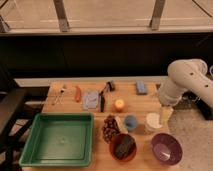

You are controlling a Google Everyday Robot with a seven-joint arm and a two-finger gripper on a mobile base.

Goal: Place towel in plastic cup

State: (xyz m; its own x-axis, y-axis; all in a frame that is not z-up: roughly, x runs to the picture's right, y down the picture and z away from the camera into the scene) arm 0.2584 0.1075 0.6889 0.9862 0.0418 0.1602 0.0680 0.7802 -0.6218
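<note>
The towel [91, 100], a pale grey-blue cloth, lies flat on the wooden table [150, 102], left of centre. The plastic cup [131, 122], small and light blue, stands upright near the table's front, right of a bunch of dark grapes [110, 127]. My gripper [165, 114] hangs at the table's right edge under the white arm [185, 80], just right of a white cup [152, 121]. It stands open with nothing in it, far to the right of the towel.
A green tray [30, 150] fills the front left. A brown bowl [123, 146] and a purple bowl [166, 148] sit at the front. An orange [119, 104], a black tool [103, 96], a carrot [77, 93], a fork [60, 93] and a blue block [141, 87] lie further back.
</note>
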